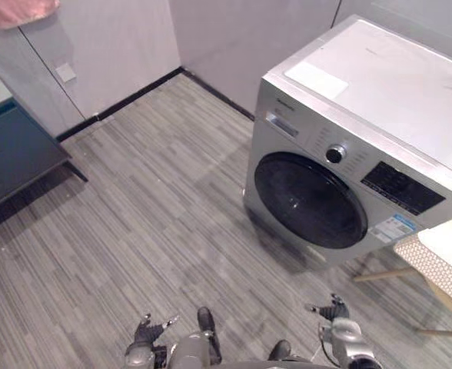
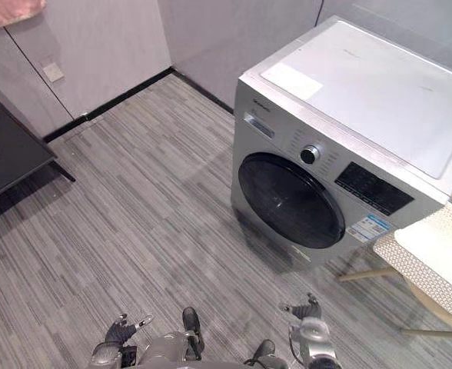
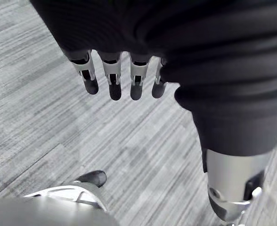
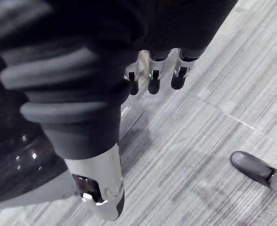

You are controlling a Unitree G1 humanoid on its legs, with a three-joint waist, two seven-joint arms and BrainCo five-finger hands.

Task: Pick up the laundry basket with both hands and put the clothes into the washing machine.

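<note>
The left hand [image 1: 145, 332] and the right hand [image 1: 335, 314] hang low over the floor, fingers loosely straight, holding nothing. One washing machine [image 1: 380, 100] stands ahead, its round door [image 1: 309, 200] closed. One white basket [image 1: 433, 269] is just right of it, and one dark table [image 1: 11, 154] is far left.

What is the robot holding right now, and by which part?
Nothing: the left robot hand and the right robot hand both hang open and empty above the grey striped floor.
</note>
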